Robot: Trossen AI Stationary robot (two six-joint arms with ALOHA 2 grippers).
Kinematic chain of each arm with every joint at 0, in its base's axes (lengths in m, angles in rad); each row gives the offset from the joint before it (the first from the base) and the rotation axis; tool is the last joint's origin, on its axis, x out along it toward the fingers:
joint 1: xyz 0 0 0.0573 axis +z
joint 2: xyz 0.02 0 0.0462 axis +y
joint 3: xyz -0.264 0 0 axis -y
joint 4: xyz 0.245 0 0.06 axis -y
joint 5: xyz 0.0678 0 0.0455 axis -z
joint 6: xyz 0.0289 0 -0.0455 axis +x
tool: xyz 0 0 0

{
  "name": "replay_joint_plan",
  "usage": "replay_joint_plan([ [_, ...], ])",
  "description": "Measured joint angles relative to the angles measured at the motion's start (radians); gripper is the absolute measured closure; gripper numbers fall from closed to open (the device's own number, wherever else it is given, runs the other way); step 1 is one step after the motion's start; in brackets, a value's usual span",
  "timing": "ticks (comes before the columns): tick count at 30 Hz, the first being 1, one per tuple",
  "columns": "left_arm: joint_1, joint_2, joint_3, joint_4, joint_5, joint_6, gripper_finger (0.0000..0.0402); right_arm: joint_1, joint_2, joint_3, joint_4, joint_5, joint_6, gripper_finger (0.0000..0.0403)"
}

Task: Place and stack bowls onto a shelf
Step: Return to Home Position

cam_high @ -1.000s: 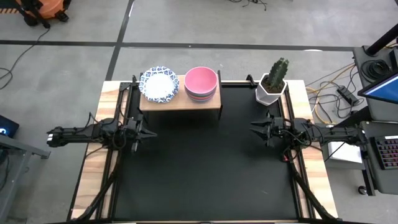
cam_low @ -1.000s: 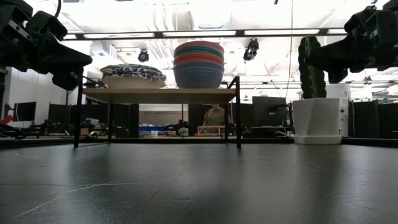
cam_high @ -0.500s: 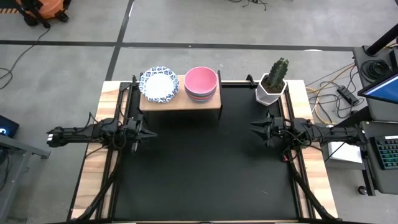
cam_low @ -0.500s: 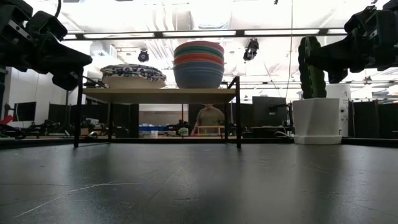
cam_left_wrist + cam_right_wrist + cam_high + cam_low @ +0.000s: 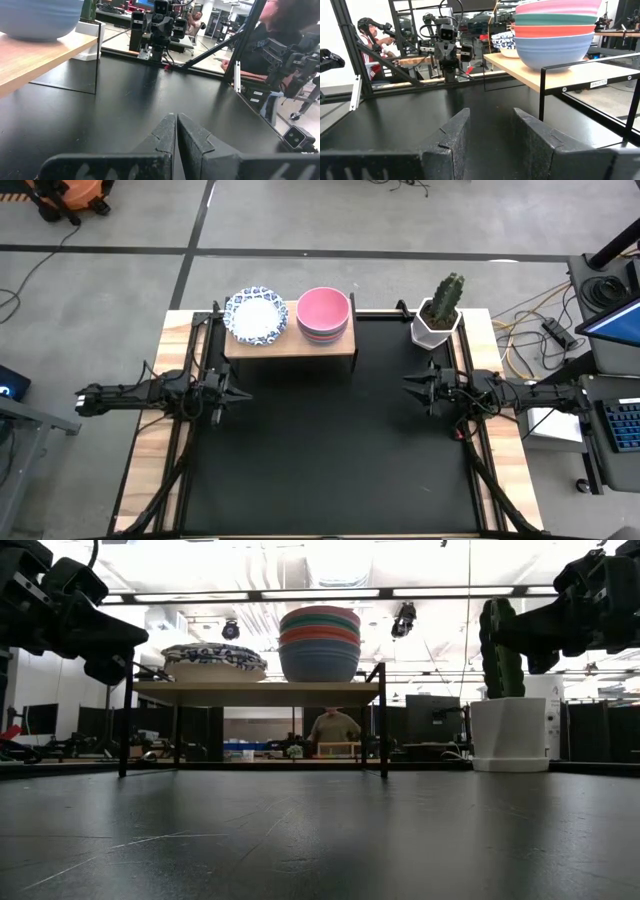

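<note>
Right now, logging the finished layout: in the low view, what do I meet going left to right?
Left end effector → patterned white bowl stack → plain bowl stack, pink on top → white cactus pot.

Low view, room beyond the table: your one mover is the person [image 5: 332, 730] seen through the gap under the shelf [image 5: 255, 693]. A second ago they sit a touch right of the gap's middle, looking narrow. Half a second ago they show broader and nearer the middle. Now they are slightly further left again, head a little lower.

High view: the keyboard [image 5: 624, 423] off the table's right side reads pinkish a second ago, bluish now.
</note>
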Motion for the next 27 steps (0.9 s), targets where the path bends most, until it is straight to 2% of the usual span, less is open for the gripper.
replay_joint_plan([
  [13,0.000,0.000,0.000,0.000,0.000,0.000,0.0402,0.000,0.000,0.000,0.000,0.000,0.000,0.0280],
  [27,0.000,0.000,0.000,0.000,0.000,0.000,0.0402,0.000,0.000,0.000,0.000,0.000,0.000,0.0266],
])
